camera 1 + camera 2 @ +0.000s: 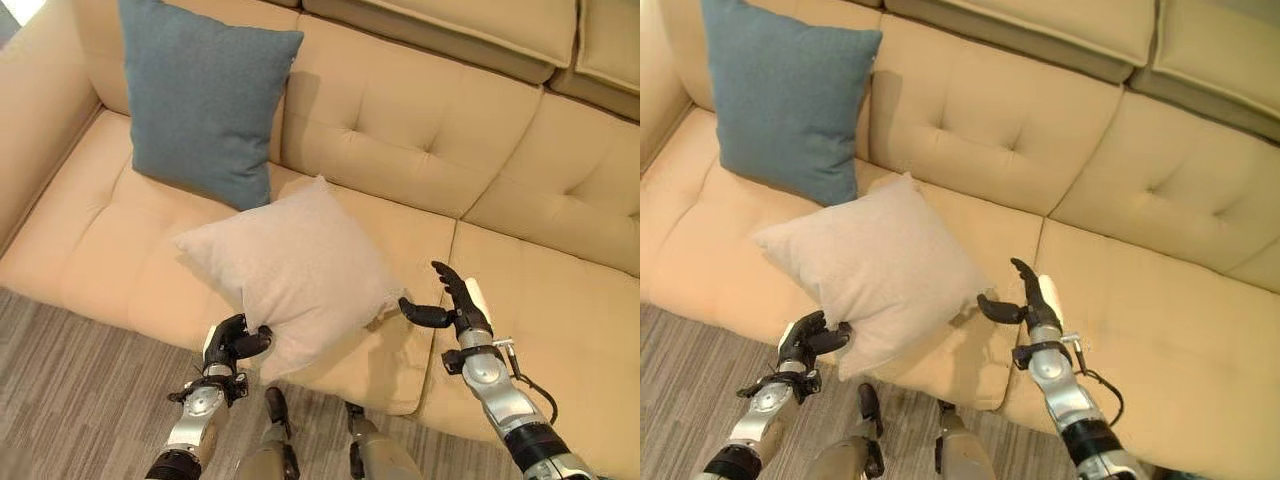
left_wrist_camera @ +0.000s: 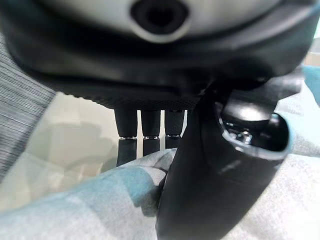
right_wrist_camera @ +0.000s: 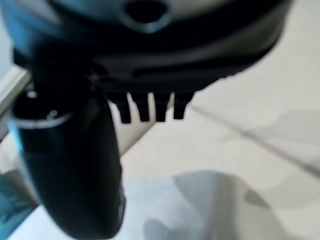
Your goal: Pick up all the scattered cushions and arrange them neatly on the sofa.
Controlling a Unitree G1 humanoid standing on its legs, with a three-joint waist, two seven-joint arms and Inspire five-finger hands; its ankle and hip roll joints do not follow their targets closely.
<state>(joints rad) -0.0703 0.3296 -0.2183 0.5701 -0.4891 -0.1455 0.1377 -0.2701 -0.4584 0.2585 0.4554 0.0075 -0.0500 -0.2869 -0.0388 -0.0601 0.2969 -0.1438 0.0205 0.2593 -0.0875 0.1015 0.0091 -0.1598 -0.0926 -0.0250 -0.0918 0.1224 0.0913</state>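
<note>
A pale beige cushion [image 1: 290,265] hangs tilted over the front of the tan sofa's seat [image 1: 545,300]. My left hand [image 1: 236,343] is at its lower left edge, with fingers under the cloth and the thumb [image 2: 210,165] over it. Off the cushion's right corner, my right hand [image 1: 455,300] is open: its fingers are straight and its thumb points at that corner. A blue cushion [image 1: 205,95] leans upright against the sofa's backrest at the left, just behind the beige one.
The sofa's left armrest [image 1: 35,110] rises beside the blue cushion. To the right of the beige cushion the seat [image 1: 1160,330] is bare. Grey striped carpet [image 1: 80,390] lies in front of the sofa.
</note>
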